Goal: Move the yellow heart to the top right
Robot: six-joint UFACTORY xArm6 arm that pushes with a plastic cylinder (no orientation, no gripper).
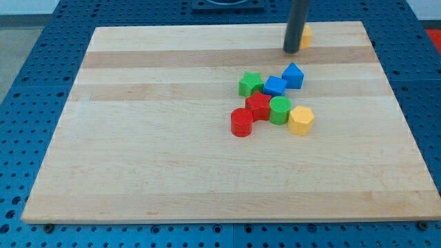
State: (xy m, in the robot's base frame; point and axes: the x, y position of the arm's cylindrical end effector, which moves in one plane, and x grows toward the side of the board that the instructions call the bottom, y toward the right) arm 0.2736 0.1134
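A yellow block, the heart, lies near the board's top edge, right of centre, mostly hidden behind my rod. My tip rests on the board touching or just left of it. A cluster sits right of the board's middle: a green star, a blue block, a blue pentagon-like block, a red star, a red cylinder, a green cylinder and a yellow hexagon.
The wooden board lies on a blue perforated table. The board's top right corner is to the right of the yellow heart.
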